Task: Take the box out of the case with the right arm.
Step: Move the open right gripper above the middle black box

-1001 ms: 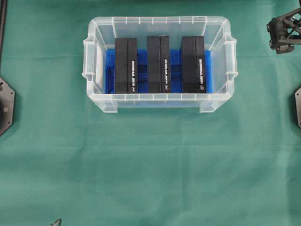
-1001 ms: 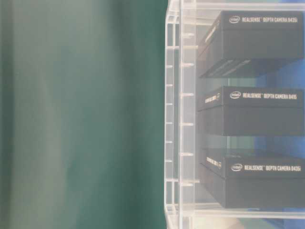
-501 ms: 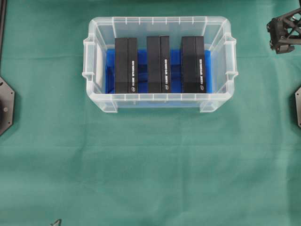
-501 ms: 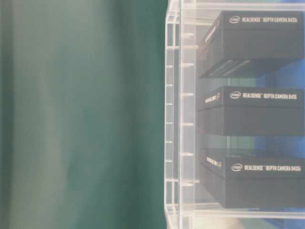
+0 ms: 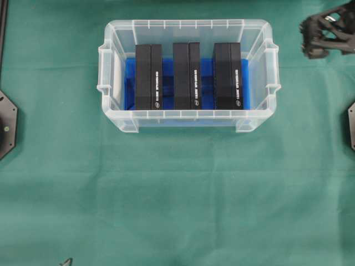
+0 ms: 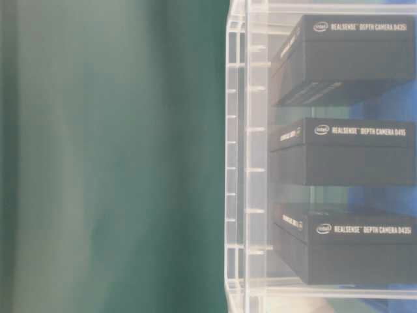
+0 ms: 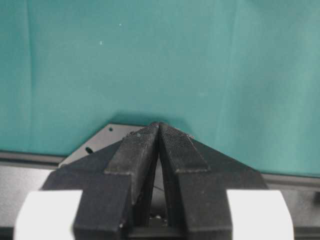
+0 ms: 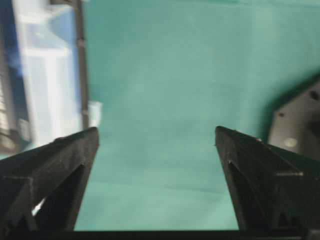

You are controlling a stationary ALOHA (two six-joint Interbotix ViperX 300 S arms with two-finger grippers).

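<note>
Three long black cardboard boxes stand side by side inside the rectangular clear plastic case (image 5: pixel 188 75) with the bright blue bottom lining, which sits on the green cloth-covered table (image 5: pixel 177 199) and serves here as the landmark.

Well to the left of the case, at the picture's edge, lies a dark angular metal base plate (image 5: pixel 6 124). The left gripper (image 7: pixel 159 126) is seen only in its own wrist view: its black ridged fingers (image 7: pixel 135 150) are pressed together at the tips, nothing between them, above green cloth and a dark plate, with the case out of that view.

Within the case, the left box (image 5: pixel 148 77) stands nearest the left wall, the middle box (image 5: pixel 186 76) just beside it with a strip of blue lining between, and the right box (image 5: pixel 228 76) nearest the right wall. All three lie parallel, their long sides running from the far wall toward the near wall. In the table-level view, white lettering shows on their faces.

To the right of the case and beyond its far corner hangs the black lattice-framed right gripper (image 5: pixel 320 40), apart from the rim. In its wrist view the jaws are spread wide over bare cloth, holding nothing, with the case's edge at the left.
</note>
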